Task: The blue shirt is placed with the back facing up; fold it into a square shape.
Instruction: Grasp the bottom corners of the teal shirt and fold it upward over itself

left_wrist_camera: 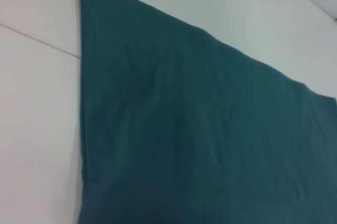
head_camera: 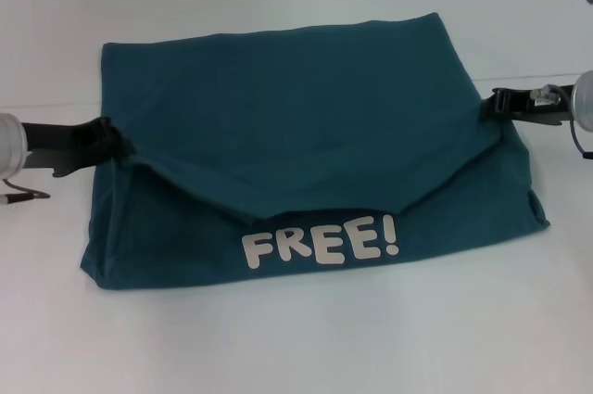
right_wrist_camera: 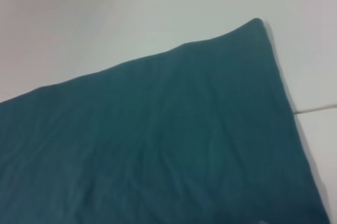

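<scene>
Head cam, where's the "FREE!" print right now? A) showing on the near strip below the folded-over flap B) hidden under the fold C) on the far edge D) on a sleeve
A: the white lettering shows on the near part of the blue shirt, just below the sagging flap edge held between the left gripper and right gripper.

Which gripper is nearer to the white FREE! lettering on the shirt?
Left, slightly. The left gripper sits at the blue shirt's left edge; the right gripper at its right edge, higher than the FREE! lettering.
</scene>
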You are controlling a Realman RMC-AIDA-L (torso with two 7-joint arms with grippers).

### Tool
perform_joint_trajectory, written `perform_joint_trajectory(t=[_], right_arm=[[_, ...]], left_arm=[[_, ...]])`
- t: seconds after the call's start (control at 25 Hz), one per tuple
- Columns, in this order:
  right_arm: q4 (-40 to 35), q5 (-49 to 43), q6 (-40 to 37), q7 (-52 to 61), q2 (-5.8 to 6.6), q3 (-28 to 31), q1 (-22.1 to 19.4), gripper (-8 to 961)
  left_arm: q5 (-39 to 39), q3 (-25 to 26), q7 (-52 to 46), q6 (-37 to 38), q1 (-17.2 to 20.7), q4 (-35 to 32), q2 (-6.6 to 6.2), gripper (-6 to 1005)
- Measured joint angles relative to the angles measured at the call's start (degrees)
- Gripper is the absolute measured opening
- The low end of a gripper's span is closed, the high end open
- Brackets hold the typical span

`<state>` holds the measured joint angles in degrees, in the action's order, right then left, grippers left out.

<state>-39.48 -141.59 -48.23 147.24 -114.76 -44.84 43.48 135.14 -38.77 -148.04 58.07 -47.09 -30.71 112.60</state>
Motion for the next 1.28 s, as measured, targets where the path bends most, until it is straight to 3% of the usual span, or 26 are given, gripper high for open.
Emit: perform_joint_trajectory(t=[0.64,0.92,1.28], right_arm=[[-0.2,0.11,4.32,0.52,-0.5,0.2,3.36,72],[3.84,-0.22,8.02,0.12,-0.89,-0.17,5.13,75],[4.68,-0.35,8.5,0.47,-0.87,-0.13,4.69,78]], left_arm=[[-0.02,-0.49,-1.04,-2.13,-0.05,-2.76,-0.23,30],[-0.42,-0.72,1.21,-4.39,0.05,-2.46,-0.02,29],[-0.21,-1.7,3.22,-6.15,0.1,-1.07,0.18,30]])
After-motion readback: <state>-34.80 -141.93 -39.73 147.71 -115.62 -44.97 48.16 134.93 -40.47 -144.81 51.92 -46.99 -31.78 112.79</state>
